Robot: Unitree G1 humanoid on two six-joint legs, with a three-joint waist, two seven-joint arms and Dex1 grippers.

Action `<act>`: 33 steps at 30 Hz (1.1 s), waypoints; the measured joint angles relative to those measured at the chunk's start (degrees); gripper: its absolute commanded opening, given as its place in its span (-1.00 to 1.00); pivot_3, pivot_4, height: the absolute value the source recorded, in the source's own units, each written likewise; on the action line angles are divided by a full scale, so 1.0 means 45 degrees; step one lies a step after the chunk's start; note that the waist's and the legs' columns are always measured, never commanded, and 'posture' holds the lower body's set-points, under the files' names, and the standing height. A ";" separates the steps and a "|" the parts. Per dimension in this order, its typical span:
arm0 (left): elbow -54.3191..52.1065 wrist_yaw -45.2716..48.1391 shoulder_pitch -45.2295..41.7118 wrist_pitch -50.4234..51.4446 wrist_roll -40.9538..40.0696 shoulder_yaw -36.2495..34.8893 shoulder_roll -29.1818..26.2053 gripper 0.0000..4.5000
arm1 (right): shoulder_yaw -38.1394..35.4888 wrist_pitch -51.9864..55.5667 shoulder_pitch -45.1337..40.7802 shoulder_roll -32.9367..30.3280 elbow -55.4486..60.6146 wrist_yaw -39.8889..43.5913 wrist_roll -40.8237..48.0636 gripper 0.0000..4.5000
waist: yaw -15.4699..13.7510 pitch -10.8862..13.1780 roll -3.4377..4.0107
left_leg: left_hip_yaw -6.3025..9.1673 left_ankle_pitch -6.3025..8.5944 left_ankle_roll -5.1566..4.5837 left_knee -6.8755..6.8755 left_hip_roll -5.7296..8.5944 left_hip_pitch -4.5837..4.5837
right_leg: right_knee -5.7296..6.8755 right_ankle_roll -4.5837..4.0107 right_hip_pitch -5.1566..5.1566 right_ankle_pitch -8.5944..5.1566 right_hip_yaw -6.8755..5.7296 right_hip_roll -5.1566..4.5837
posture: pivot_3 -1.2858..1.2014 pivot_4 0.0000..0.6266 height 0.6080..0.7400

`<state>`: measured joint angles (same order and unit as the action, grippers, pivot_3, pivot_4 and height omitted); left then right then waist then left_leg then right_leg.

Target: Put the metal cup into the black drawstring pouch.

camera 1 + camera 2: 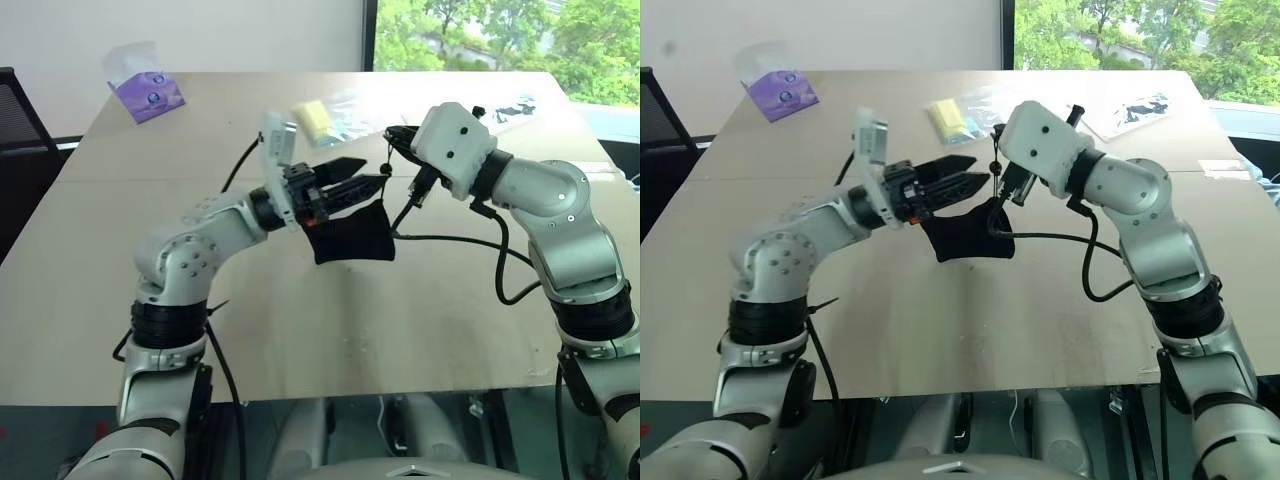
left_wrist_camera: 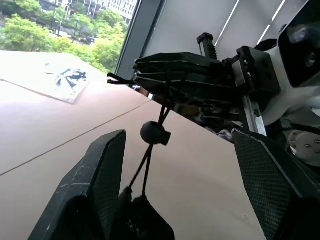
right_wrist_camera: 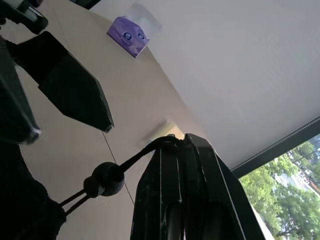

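**Both arms raised, grippers tip to tip**

Left gripper (image 1: pixel 362 180) points toward the right arm, fingers spread wide — nothing between them. Right gripper (image 3: pixel 181 150) is pressed closed, pinching a thin cord (image 3: pixel 142 152) — wrist bent inward toward the left.

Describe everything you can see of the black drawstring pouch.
The black drawstring pouch is a small, soft bag of matte black fabric. It hangs in the air above the tan table, between the two arms. A thin black cord runs up from its gathered mouth through a round black bead. The right gripper, fingers shut, pinches the cord's end and carries the pouch. The left gripper is open just above it.
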<state>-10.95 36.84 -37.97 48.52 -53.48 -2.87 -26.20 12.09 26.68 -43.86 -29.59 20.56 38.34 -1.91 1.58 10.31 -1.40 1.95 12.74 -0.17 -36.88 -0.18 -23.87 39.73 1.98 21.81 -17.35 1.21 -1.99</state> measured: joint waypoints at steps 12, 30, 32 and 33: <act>0.1470 0.0858 -0.0847 -0.1126 0.1650 0.0614 0.1280 0.54 | 0.0126 0.0154 -0.0046 -0.0058 0.0524 0.0022 -0.0241 -1.00 | 0.0002 0.0000 0.0000 | 0.0003 -0.0007 0.0011 -0.0002 -0.0002 -0.0001 | 0.0000 0.0001 0.0000 0.0000 -0.0009 -0.0001 | 0.03 -0.52 1.00; 0.2993 0.2151 0.0500 -0.1690 0.3712 0.1732 0.1387 -0.92 | -0.1920 0.1980 -0.0218 0.0450 -0.0289 -0.1774 -0.0019 -1.00 | -0.0005 -0.0003 0.0005 | -0.0003 -0.0009 0.0009 -0.0002 0.0006 0.0002 | 0.0005 0.0000 -0.0002 0.0000 -0.0009 0.0002 | 0.03 -0.52 1.00; 0.3042 0.2426 0.1027 -0.1979 0.3881 0.1828 0.1200 -0.92 | -0.2480 0.2010 -0.0183 0.0011 -0.1486 -0.2179 -0.0023 -1.00 | -0.0052 -0.0003 0.0004 | -0.0001 -0.0007 0.0006 -0.0003 0.0003 0.0001 | 0.0002 0.0000 -0.0002 0.0000 -0.0008 -0.0001 | 0.03 -0.52 1.00; 0.2903 0.2454 0.1017 -0.2113 0.3958 0.1850 0.1118 -0.92 | -0.2504 0.1957 -0.0056 -0.0144 -0.2146 -0.2306 -0.0010 -1.00 | -0.0106 -0.0003 0.0004 | 0.0002 -0.0005 0.0004 -0.0003 0.0000 0.0001 | 0.0003 -0.0001 -0.0002 0.0000 -0.0004 -0.0006 | 0.03 -0.52 1.00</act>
<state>2.11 47.89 -33.39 39.01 -35.67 5.45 -21.17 0.82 35.48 -44.11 -30.23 10.91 27.96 -1.96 1.10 10.30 -1.38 1.96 12.71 -0.15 -36.90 -0.18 -23.86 39.75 1.98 21.80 -17.35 1.19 -2.01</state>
